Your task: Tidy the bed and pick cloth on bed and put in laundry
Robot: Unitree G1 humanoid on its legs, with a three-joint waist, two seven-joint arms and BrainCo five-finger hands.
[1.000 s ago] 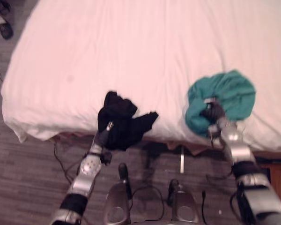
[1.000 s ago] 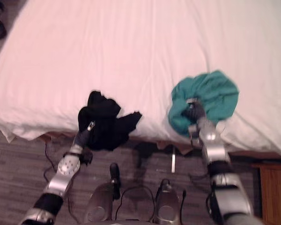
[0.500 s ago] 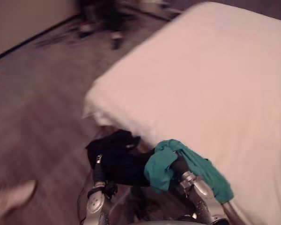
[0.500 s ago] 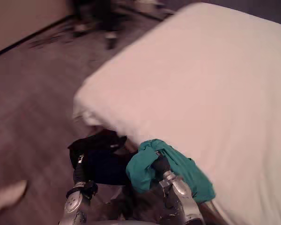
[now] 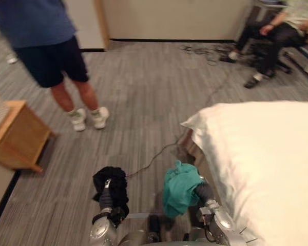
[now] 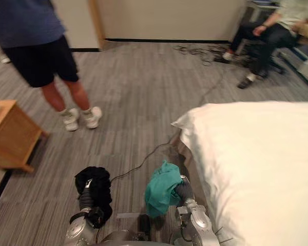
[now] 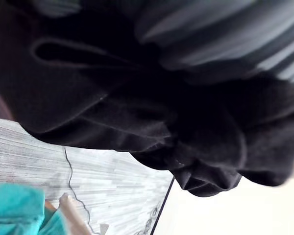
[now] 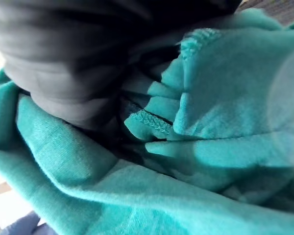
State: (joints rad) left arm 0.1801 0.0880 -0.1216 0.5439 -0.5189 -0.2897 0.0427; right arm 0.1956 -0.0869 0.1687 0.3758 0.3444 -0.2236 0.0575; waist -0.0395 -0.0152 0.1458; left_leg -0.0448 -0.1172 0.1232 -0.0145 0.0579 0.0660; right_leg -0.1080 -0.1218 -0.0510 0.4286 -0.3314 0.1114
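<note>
A bunched black cloth hangs above the grey floor at lower left, with my left hand shut on it. A teal cloth hangs beside the bed's corner, gripped by my right hand. The left wrist view has the black cloth pressed close against the hand. In the right wrist view, folds of the teal cloth are wrapped under the dark hand cover. The white bed lies to the right with nothing on the part I see.
A person in dark shorts and white shoes stands on the floor at upper left. A wooden nightstand sits at the left edge. Another person sits at the far right by the wall.
The camera has swung left, away from the bed toward the room. Both cloths have come off the mattress in my hands and now hang over the floor.
</note>
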